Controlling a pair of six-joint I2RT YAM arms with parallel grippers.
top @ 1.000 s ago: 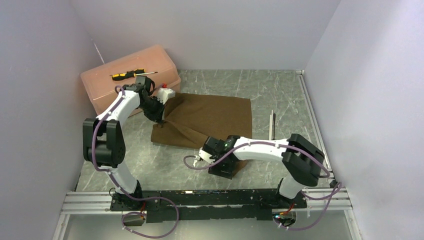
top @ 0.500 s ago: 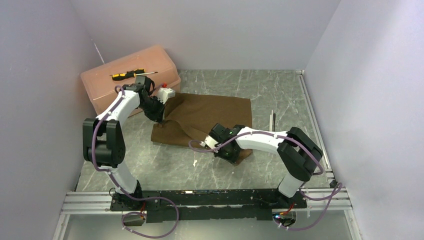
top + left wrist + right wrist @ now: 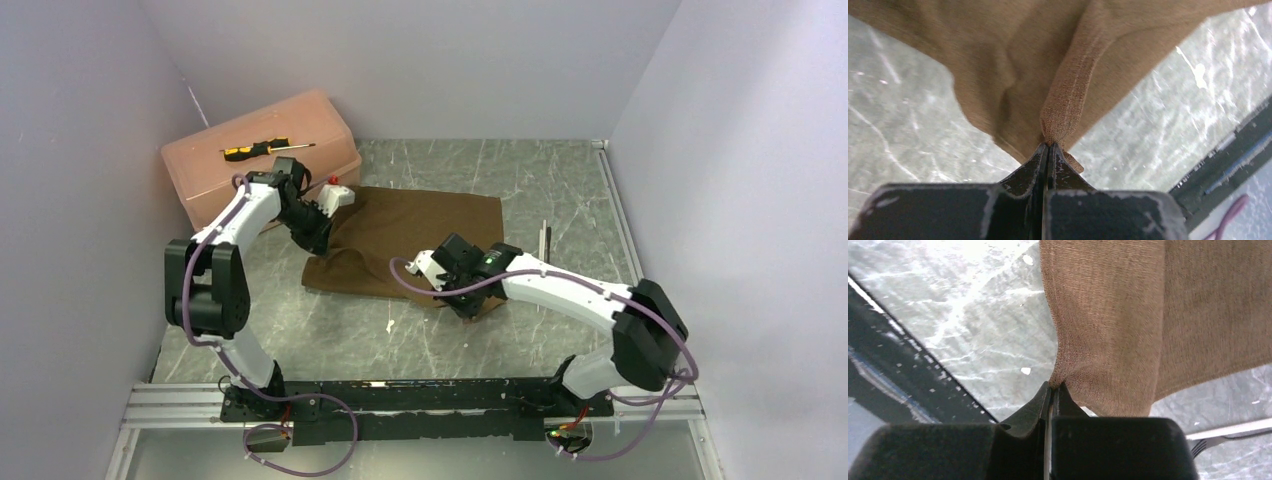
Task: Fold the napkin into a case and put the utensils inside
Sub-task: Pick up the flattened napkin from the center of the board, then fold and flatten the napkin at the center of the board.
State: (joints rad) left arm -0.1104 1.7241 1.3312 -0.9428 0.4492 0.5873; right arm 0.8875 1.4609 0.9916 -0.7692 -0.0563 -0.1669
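The dark brown napkin (image 3: 415,235) lies partly spread on the grey table, its near part lifted. My left gripper (image 3: 318,238) is shut on the napkin's left corner; the cloth (image 3: 1048,75) hangs pinched between the fingertips in the left wrist view. My right gripper (image 3: 468,303) is shut on the napkin's near right corner, and the cloth (image 3: 1128,330) is bunched at the tips in the right wrist view. A thin silvery utensil (image 3: 544,250) lies on the table right of the napkin; a fork end (image 3: 1218,440) shows in the right wrist view.
A pink box (image 3: 255,160) stands at the back left with a yellow-and-black screwdriver (image 3: 262,149) on its lid. Grey walls close in the left, back and right. A black rail (image 3: 420,395) runs along the near edge.
My right gripper has carried the napkin's near right corner away from the rail, up and to the right. My left gripper has shifted slightly toward the rail with its corner. The napkin's near part has shortened.
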